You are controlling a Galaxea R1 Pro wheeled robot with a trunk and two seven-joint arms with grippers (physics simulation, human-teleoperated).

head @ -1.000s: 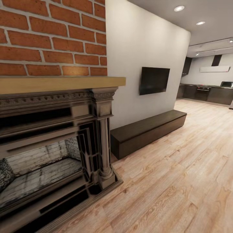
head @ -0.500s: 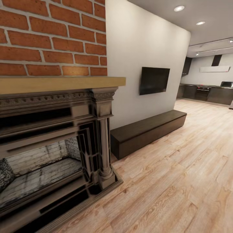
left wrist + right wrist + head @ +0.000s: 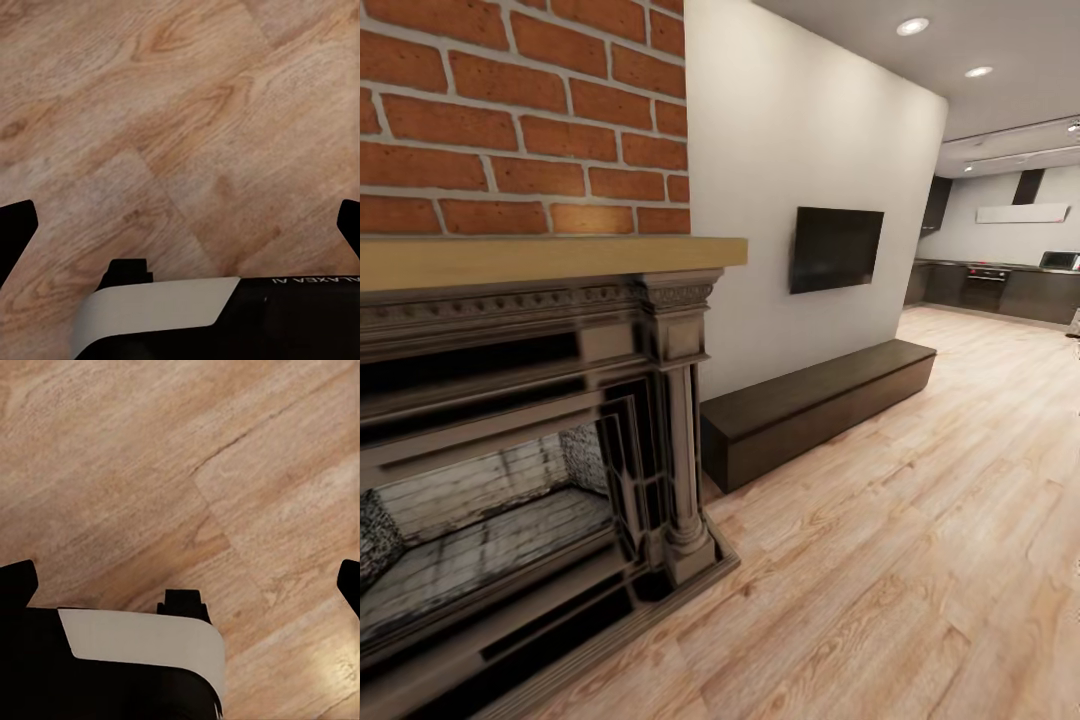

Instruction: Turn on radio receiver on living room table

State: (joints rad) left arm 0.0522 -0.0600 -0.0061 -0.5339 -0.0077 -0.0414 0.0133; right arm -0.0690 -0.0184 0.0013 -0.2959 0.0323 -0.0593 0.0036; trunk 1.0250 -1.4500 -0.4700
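living room plank floor [image 3: 920, 560] fills lower right of head view | brick fireplace [image 3: 520, 400] at left | dark long bench [image 3: 815, 400] centre, under wall TV [image 3: 837, 248] | kitchen cabinets [image 3: 1010, 290] far right | left claw [image 3: 180, 225] spread wide over floor planks | right claw [image 3: 180, 577] likewise spread, gripping nothing

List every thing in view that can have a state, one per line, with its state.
Wall television: screen dark, off.
Ceiling spotlights: lit.
Fireplace: no fire, hearth bare.
Dark bench: nothing on top.
Left claw: open, holding nothing, above the wood floor.
Right claw: open, holding nothing, above the floor.
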